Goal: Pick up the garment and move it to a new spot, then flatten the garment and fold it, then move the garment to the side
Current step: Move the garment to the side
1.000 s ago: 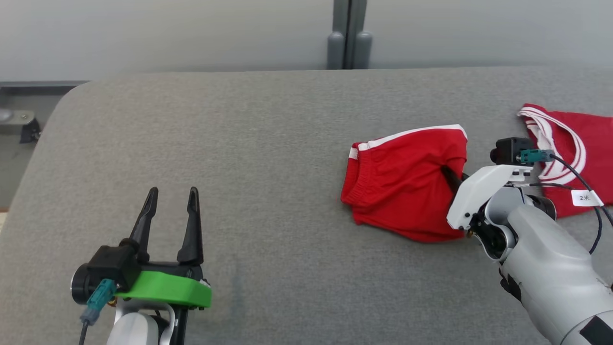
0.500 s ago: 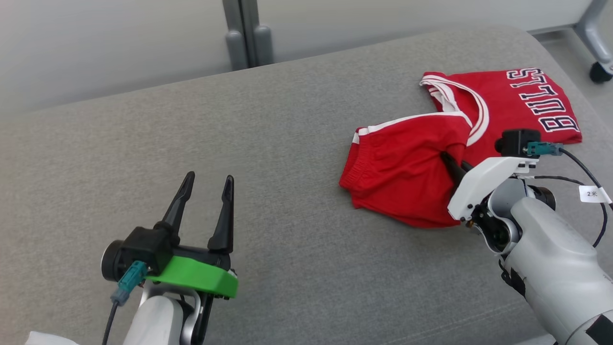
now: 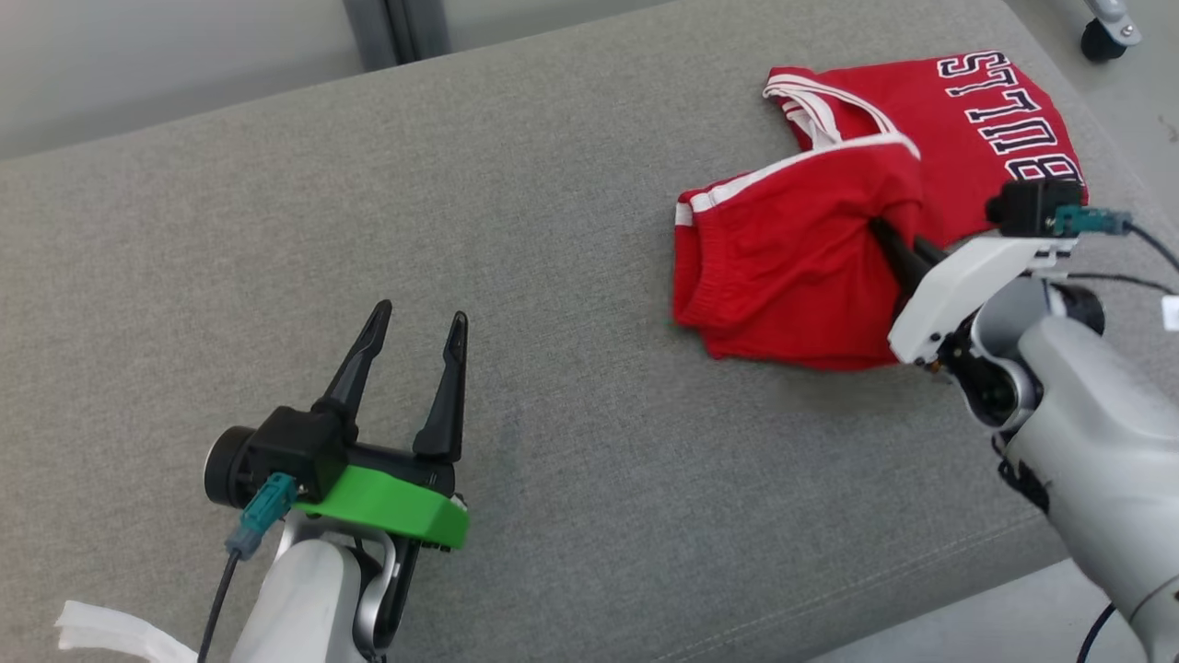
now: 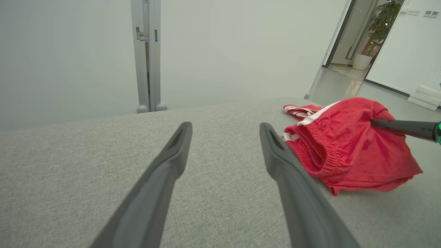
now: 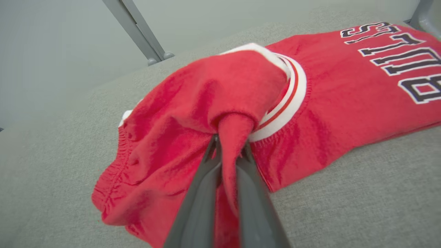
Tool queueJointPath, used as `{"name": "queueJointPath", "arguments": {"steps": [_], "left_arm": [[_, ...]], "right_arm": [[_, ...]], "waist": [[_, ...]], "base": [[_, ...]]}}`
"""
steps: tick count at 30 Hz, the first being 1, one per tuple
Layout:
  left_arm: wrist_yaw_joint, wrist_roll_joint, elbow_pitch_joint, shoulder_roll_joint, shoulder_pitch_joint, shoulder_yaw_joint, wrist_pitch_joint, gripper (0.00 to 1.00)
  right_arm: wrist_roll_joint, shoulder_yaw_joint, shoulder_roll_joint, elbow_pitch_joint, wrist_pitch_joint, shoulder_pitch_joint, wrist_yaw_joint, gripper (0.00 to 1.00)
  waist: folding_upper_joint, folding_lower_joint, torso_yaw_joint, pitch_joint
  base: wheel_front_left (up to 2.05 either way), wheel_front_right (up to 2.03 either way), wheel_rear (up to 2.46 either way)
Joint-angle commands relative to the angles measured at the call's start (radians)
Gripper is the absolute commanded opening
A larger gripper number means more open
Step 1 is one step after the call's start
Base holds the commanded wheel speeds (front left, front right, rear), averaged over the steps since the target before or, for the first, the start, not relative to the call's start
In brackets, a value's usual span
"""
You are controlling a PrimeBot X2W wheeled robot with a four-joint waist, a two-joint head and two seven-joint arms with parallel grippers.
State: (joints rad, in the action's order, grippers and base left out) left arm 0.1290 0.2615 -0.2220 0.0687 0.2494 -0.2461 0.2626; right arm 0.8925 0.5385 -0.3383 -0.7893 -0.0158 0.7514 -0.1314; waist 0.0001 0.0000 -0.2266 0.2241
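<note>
— Where are the red shorts (image 3: 783, 267)?
— Right of centre in the head view, bunched on the grey padded table (image 3: 553, 203). The right gripper (image 3: 886, 238) has its fingers pressed together on a fold of them.
— Anything crowding them?
— A red BULLS jersey (image 3: 976, 110) lies flat at the upper right, and the shorts overlap its collar. A castor (image 3: 1101, 32) sits in the top right corner.
— And the left gripper (image 3: 420, 315)?
— Lower left, fingers spread, nothing between them
</note>
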Motion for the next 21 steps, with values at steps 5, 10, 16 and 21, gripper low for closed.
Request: {"name": "queueJointPath", "arguments": {"steps": [5,10,16,21], "left_arm": [[0.003,-0.007,0.003,0.013,0.039,-0.001,0.002,1.0],[0.003,-0.016,0.006,0.024,0.068,-0.006,0.002,1.0],[0.003,-0.031,0.017,0.038,0.109,-0.005,0.002,1.0],[0.003,-0.043,0.019,0.045,0.139,-0.012,0.002,1.0]], "right_arm": [[-0.037,0.055,-0.106,0.077,0.064,0.094,0.001,0.0],[-0.044,0.129,-0.22,0.157,0.125,0.161,0.001,0.0],[0.001,0.155,-0.375,0.197,0.124,0.228,0.001,0.0],[0.006,0.176,-0.467,0.184,0.092,0.287,0.002,0.0]], "waist": [[-0.0001,0.0,0.036,0.083],[-0.0001,0.0,0.061,0.156],[-0.0001,0.0,0.077,0.241],[-0.0001,0.0,0.084,0.303]], "base": [[0.0,0.0,0.0],[0.0,0.0,0.0],[0.0,0.0,0.0],[0.0,0.0,0.0]]}}
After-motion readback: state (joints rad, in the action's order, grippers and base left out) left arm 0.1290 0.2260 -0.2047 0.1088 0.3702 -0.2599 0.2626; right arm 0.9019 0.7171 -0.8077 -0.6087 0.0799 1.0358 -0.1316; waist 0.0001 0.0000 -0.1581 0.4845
